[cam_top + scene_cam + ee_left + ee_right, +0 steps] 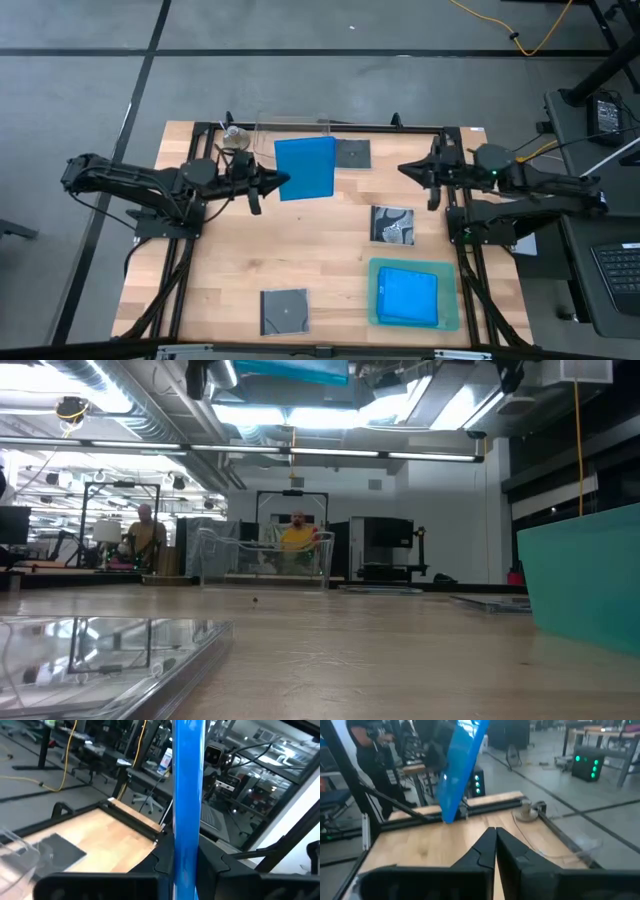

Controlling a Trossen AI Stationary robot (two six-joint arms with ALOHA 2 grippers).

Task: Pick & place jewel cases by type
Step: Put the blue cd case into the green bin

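My left gripper (pixel 268 184) is shut on a bright blue jewel case (pixel 306 168) and holds it up over the far middle of the table; the left wrist view shows that case edge-on (pixel 188 790). My right gripper (pixel 404 170) hangs shut with nothing in it at the far right, its tips (pixel 495 840) pointing toward the blue case (pixel 461 770). A second blue case (pixel 408 296) lies in the green tray (pixel 374 300). A dark case (pixel 352 153), a patterned case (pixel 393 223) and another dark case (pixel 285 310) lie flat on the table. My left gripper pinches the blue case between its two fingers (pixel 161 865) at the edge nearest my left arm (pixel 187 855). The fingers come level from the table's left. The case is lifted clear of the table, its broad face turned mostly sideways, a little tilted.
A clear plastic tub (pixel 290 132) stands at the far edge behind the held case, with a small round thing (pixel 236 134) beside it. The green tray (pixel 590 580) rises at the near right. Bare wood lies in the table's middle and near left.
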